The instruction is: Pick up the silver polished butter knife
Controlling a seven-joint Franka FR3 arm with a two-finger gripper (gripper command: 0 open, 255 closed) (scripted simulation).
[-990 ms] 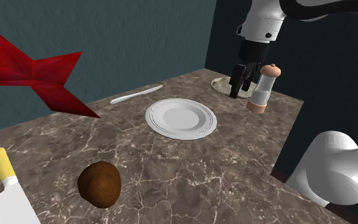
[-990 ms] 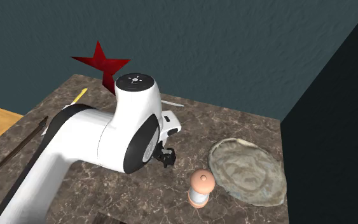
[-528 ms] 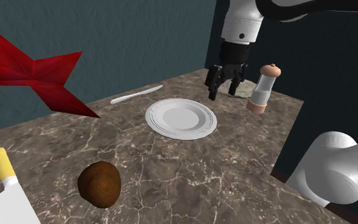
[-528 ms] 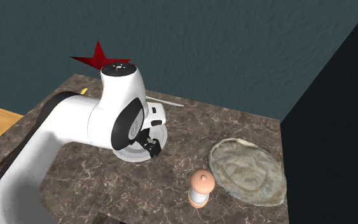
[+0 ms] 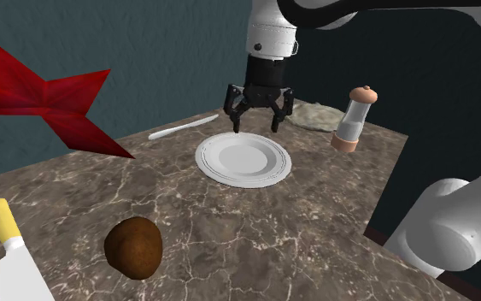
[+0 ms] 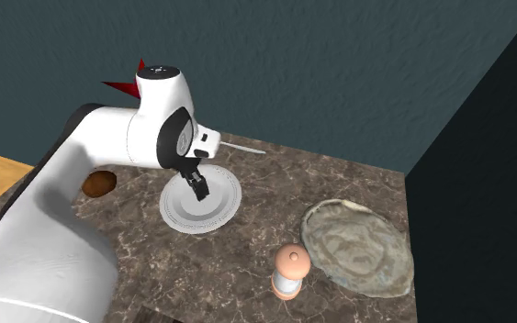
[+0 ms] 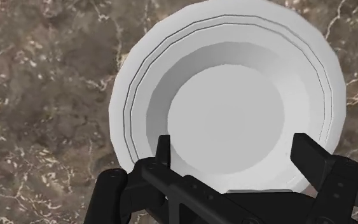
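**Shoulder view.** White arm enters from upper right; black tool [image 5: 256, 126] at upper centre, fingers spread wide, nothing betw. them, hanging over the far rim of a white plate [image 5: 215, 174]. Butter knife [image 5: 183, 127], pale grey, lies flat on the marbled brown tabletop [image 5: 315, 222] at upper centre-left, near the far edge, left of the plate & apart from it, well clear of the tool. Right of the tool: shaker [image 5: 354, 120] w/ tan cap & base, upright; grey dish [image 5: 313, 116] behind it. Red star [image 5: 46, 98] at left. Brown lump [image 5: 133, 247] at lower left; yellow-handled, white-bladed knife [image 5: 8, 252] in the lower-left corner.

**Second exterior view.** Arm fills the left half; tool [image 6: 198, 188] points down over the plate [image 6: 178, 221], frame centre-left. One end of the butter knife [image 6: 245, 147] shows just right of the wrist, upper centre, close to the wall; the rest is hidden by the arm. Shaker [image 6: 289, 272] at lower centre, dish [image 6: 357, 246] to its right.

**Wrist view.** Two black fingers [image 7: 163, 149] stand far apart; the plate [image 7: 130, 95] lies beyond & betw. them, untouched, tabletop [image 7: 44, 95] around it.
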